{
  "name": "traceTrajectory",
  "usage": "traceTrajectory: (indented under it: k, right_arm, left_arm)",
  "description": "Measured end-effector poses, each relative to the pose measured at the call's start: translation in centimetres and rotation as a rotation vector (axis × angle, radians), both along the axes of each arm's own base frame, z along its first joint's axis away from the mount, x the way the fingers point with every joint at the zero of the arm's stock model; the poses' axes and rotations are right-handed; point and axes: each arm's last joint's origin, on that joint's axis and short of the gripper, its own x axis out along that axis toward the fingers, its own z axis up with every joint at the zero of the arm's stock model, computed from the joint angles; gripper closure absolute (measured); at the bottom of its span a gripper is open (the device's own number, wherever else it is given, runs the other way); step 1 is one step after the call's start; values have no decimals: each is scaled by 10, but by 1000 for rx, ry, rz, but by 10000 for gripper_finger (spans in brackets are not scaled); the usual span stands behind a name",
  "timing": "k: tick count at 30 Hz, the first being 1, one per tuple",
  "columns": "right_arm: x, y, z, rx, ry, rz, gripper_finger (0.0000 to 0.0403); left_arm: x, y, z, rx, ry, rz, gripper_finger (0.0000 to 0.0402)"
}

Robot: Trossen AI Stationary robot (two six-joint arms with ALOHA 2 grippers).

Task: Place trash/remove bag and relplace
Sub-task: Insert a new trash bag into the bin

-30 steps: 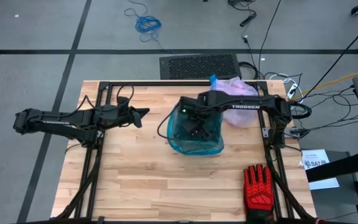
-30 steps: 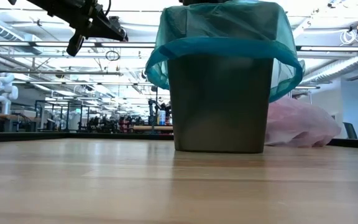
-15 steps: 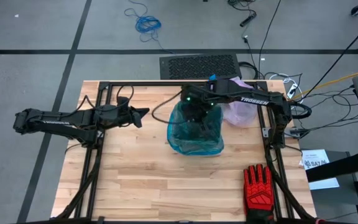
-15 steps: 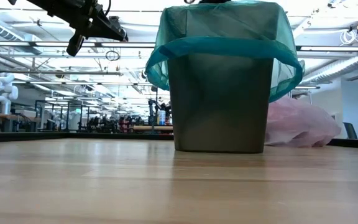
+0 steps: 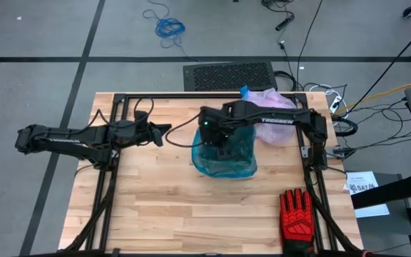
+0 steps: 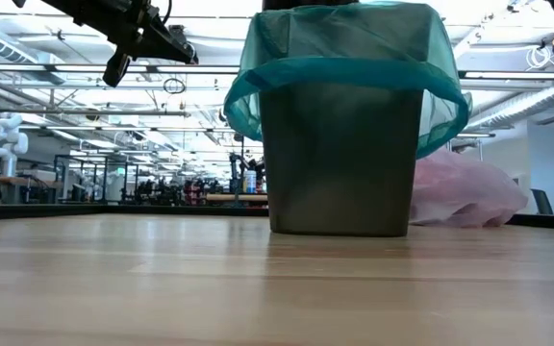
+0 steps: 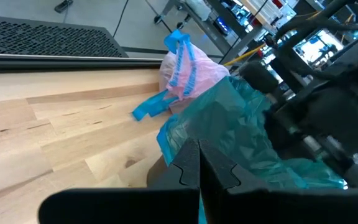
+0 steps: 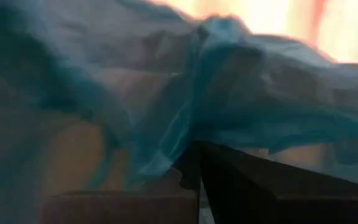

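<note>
A grey bin [image 6: 339, 159] stands mid-table, lined with a translucent teal bag [image 5: 223, 160] whose rim folds over the outside [image 6: 344, 58]. The pinkish-lavender bag [image 5: 277, 118] with its blue drawstring [image 7: 179, 46] lies bunched on the table beyond the bin's right side. My right gripper [image 5: 220, 143] reaches down inside the bin, shut. My left gripper [image 5: 166, 130] hovers shut, high above the table to the left of the bin. No trash wads show. My right gripper [image 8: 197, 149] meets the teal bag inside the bin, coming from above. A fold of the plastic [image 8: 194, 93] runs up from the shut fingertips. Whether the fold is pinched between them or only pushed by them, I cannot tell.
A red-and-black glove [image 5: 296, 218] lies at the near right corner. A black mat [image 5: 228, 75] sits on the floor past the far edge. Bare wood stretches left and near of the bin [image 5: 155, 200]. Cables hang off the right side.
My right gripper has shifted inside the bin, first toward the far edge, then back toward the left wall, staying down in the teal bag. The bin and the pinkish bag have stayed put. My left arm has kept still.
</note>
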Motion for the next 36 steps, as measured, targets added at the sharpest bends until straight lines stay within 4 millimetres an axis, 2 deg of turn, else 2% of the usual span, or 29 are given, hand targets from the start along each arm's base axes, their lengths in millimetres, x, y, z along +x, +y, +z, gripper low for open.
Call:
traceTrajectory:
  k: [3, 6, 8, 11, 13, 15, 18, 22, 28, 30, 32, 36]
  right_arm:
    - [2, -1, -7, -10, 16, -14, 403]
    - [0, 0, -3, 3, 11, -12, 403]
    - [-2, -1, 8, 3, -7, -24, 403]
    - [-9, -6, 34, -26, -59, -59, 403]
    - [-13, -9, 40, -64, -47, -85, 403]
    - [-14, -15, 35, -87, -21, -106, 403]
    - [-13, -20, 15, -80, 33, -116, 403]
    - [-16, -15, -14, -94, 138, -76, 403]
    - [-17, -4, -25, -160, 164, -35, 403]
    - [-17, -3, -19, -148, 148, -42, 403]
    - [-17, -1, -5, -150, 104, -55, 403]
    - [-33, -3, 49, -146, -57, -124, 403]
  left_arm:
    - [0, 0, 0, 0, 1, 0, 402]
    - [0, 0, 0, 0, 1, 0, 402]
    - [0, 0, 0, 0, 2, 0, 402]
    - [0, 0, 0, 1, 2, 0, 402]
    - [0, 0, 0, 1, 2, 0, 402]
    - [0, 0, 0, 1, 4, 0, 402]
    - [0, 0, 0, 1, 4, 0, 402]
    - [0, 0, 0, 1, 4, 0, 402]
    - [0, 0, 0, 1, 6, 0, 402]
    - [0, 0, 0, 2, 5, 0, 402]
    - [0, 0, 0, 2, -3, 0, 402]
    - [1, 2, 4, 3, -41, 8, 402]
